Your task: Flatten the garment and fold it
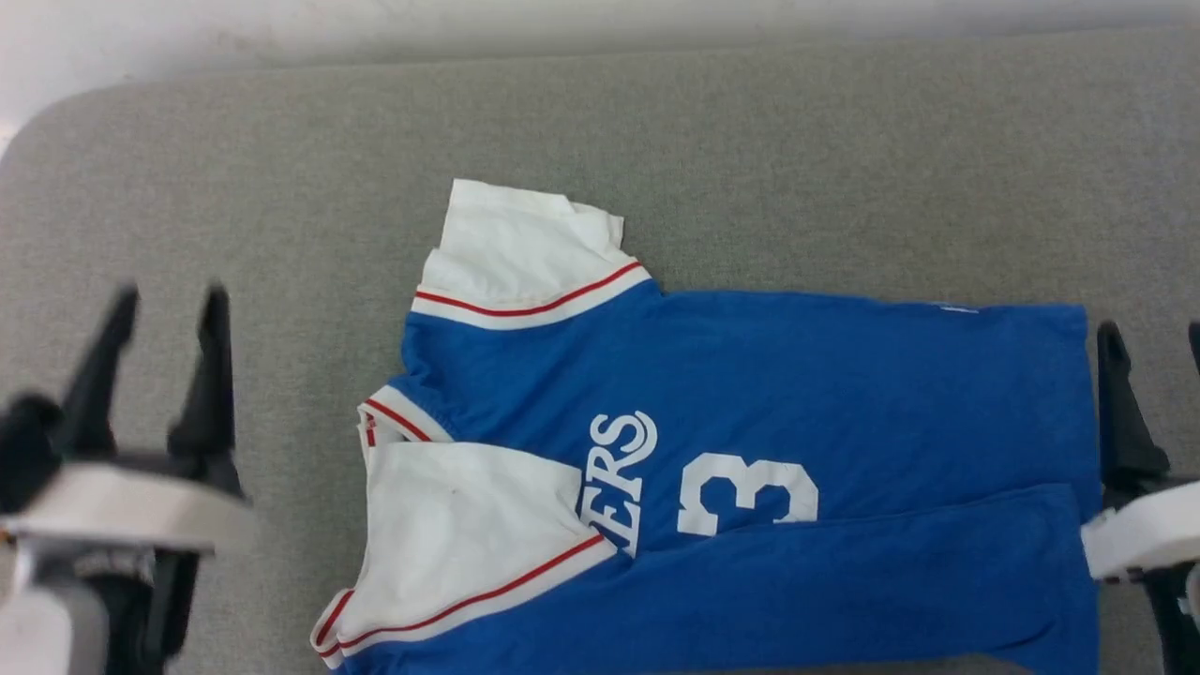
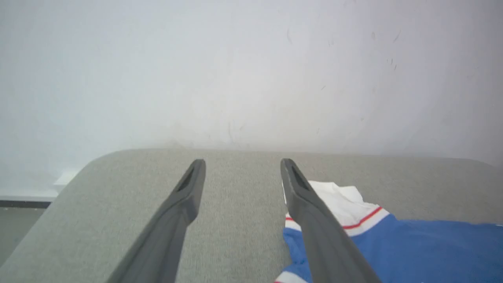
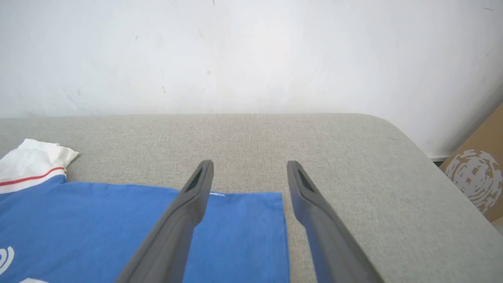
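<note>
The garment point(image 1: 750, 422) lies on the grey table point(image 1: 281, 187), its near long edge folded over the lettering. Fingers of the left gripper point(image 1: 171, 298) and right gripper point(image 3: 250, 165) stand spread, grasping nothing. Recommended: fold the far edge likewise, lifting both ends evenly to avoid skew.

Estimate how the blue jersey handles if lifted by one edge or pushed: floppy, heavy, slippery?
Likely floppy: the jersey lies with its near side folded over itself, so a one-edge lift would probably let it drape. Probably light, as the cloth lies thin and flat. A push would likely bunch it rather than slide it; the grey surface looks textured.
</note>
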Robot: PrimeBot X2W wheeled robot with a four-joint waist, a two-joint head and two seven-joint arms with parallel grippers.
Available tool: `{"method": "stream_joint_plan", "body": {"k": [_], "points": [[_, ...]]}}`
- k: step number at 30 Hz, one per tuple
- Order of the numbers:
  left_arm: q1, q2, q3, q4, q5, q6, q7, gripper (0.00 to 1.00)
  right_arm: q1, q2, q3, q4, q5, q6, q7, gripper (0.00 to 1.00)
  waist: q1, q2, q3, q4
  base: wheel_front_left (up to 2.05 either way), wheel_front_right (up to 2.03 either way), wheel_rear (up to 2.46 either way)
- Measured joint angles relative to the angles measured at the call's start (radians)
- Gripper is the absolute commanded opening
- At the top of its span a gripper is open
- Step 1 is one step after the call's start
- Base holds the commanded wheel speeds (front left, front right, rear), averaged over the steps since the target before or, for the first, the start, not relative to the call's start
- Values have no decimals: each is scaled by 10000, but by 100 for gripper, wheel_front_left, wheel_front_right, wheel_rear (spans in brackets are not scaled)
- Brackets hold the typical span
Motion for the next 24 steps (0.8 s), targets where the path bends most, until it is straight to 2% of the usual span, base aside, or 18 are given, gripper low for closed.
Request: {"method": "stream_joint_plan", "body": {"k": [4, 10, 14, 19, 24], "points": [[-2125, 270, -537, 560, 865, -12, -278, 100, -313, 113, 489, 21, -268, 0, -468, 100, 0, 0, 410, -82, 0, 0, 0], [-4906, 773, -1760, 1877, 1229, -830, 752, 100, -604, 153, 932, 343, -274, 0, -815, 100, 1, 0, 1131, -265, 0, 0, 0], [-6182, 1216, -2913, 2886, 704, -1267, 2520, 100, -804, 151, 986, 541, -174, 0, -1095, 100, 3, 0, 1610, -442, 0, 0, 0], [-7337, 1856, -4056, 3603, -165, -1302, 3933, 100, -1018, 153, 1062, 732, -123, 0, -1279, 100, 1, 0, 2153, -708, 0, 0, 0], [-8036, 2625, -5101, 4023, -1179, -1306, 4905, 100, -1199, 155, 1206, 882, -115, 0, -1352, 100, 1, 0, 2629, -990, 0, 0, 0]]}}
